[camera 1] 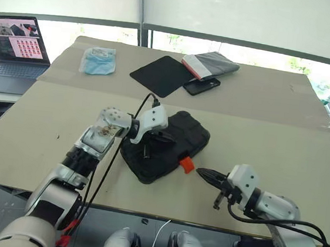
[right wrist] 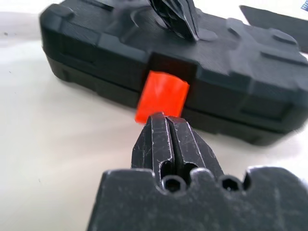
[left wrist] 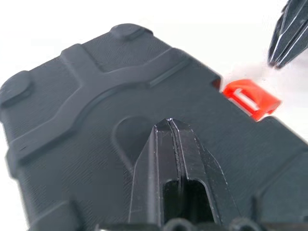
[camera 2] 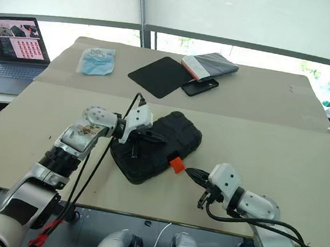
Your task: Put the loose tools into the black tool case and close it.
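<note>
The black tool case [camera 1: 190,135] lies with its lid facing up in the middle of the table, and its orange latch [camera 1: 187,163] sticks out of the near side. My left gripper [camera 1: 162,137] is shut and hovers just over the ribbed lid [left wrist: 96,96], tips [left wrist: 169,121] close to the surface. My right gripper [camera 1: 200,172] is shut and empty, pointing at the latch [right wrist: 162,96] from just in front of it. I cannot tell if it touches the latch. The loose tools are out of view.
A flat black mat [camera 1: 161,74], a dark phone [camera 1: 201,86] and a folded grey-and-red item [camera 1: 209,65] lie at the back. A blue-white packet [camera 1: 98,60] sits back left. A laptop [camera 1: 13,48] stands off the table's left side.
</note>
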